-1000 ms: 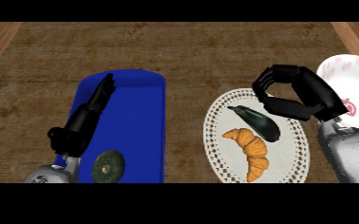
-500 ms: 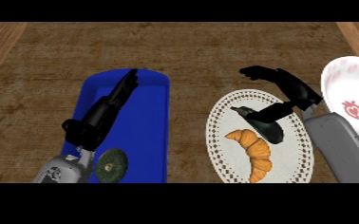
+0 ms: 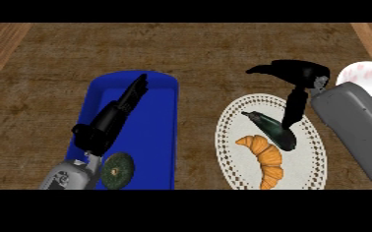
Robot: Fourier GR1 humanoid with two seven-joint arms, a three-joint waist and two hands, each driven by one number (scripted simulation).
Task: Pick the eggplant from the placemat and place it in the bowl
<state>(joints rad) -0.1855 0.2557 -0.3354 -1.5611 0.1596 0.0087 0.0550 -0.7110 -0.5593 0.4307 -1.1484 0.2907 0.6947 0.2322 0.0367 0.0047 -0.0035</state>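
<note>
Leftmost, the left hand (image 3: 116,115) lies over the blue tray (image 3: 156,142), fingers straight and together, pointing away up the tray; released, holding nothing. Its grey forearm (image 3: 69,177) enters at the lower edge. Just behind the wrist, on the tray floor, sits a dark green round squash.

Right of that hand, across a strip of brown wood-grain counter (image 3: 196,59), lies the white oval placemat (image 3: 309,159) with a dotted border.

The eggplant (image 3: 272,130), dark and glossy, rests aslant on the placemat, directly under the thumb tip of the right hand (image 3: 301,73). A croissant (image 3: 265,159) lies on the mat just off the eggplant's near side.

Right hand: palm above the mat's far edge, thumb (image 3: 294,108) stretched down to the eggplant's upper right flank, fingers pointing off to the left. Not closed round the eggplant; whether the thumb tip actually touches it I cannot tell.

Beyond that hand's wrist, at the right edge, a sliver of a white bowl (image 3: 356,72) shows past the grey right forearm (image 3: 349,118). It has faint reddish marks, too small to read.
</note>
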